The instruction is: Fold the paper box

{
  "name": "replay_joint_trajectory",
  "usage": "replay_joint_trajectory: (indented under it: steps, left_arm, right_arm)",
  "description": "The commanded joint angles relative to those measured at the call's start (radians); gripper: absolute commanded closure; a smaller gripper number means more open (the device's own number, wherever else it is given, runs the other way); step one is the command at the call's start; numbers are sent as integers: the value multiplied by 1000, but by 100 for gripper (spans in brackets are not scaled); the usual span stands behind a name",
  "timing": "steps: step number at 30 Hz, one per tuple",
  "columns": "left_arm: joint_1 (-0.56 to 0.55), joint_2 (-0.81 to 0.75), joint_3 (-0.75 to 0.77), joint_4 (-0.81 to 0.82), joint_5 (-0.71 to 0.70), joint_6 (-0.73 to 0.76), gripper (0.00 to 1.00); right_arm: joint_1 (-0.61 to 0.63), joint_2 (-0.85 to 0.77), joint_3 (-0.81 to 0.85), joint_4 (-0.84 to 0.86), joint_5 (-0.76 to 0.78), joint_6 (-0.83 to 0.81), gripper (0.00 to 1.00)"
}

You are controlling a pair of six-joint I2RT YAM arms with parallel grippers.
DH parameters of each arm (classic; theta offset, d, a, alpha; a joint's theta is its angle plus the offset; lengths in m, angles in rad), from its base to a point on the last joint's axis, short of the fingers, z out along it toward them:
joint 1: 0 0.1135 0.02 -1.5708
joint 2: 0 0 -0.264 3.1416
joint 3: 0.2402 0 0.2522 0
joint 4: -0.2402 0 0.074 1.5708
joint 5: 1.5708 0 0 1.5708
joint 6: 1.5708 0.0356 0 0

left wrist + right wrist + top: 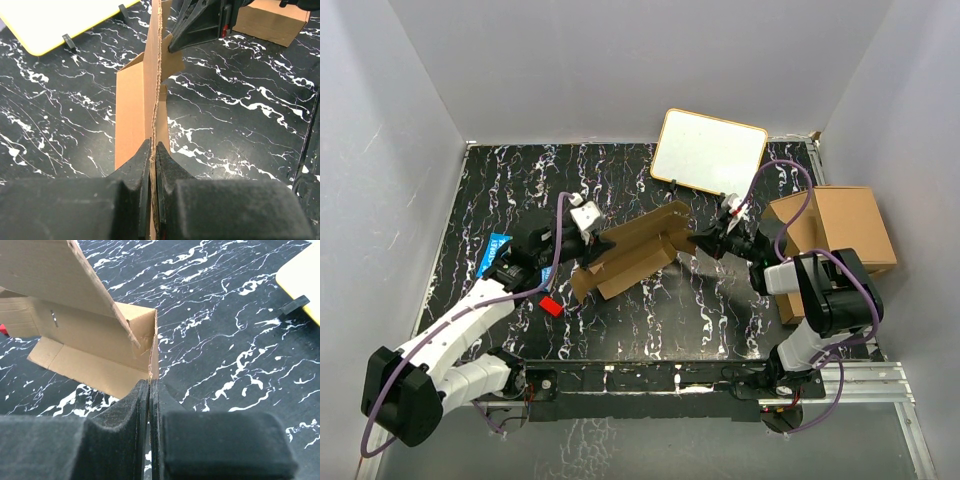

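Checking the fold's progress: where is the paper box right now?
In the top view, the paper box is mid-table, held at its ends by the left gripper and right gripper, just in front of the whiteboard.

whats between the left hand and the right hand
The paper box: in the top view it spans from the left hand to the right hand, each shut on one end of it.

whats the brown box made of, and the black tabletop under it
The paper box looks like corrugated cardboard, matte plain brown: its cut edge shows the wavy fluting in the left wrist view. The tabletop is smooth black with white veins, marble-like; it may be stone or a printed laminate, which the look leaves open.
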Motion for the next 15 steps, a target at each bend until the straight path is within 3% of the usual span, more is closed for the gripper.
replay_joint_trajectory:
  steps: [1, 15]
  left_arm:
    - [5, -31, -54, 78, 28, -64, 100]
    - [7, -87, -135, 113, 32, -119, 100]
  right_arm:
    - [1, -59, -29, 113, -40, -44, 92]
    - [16, -98, -82, 8, -92, -27, 85]
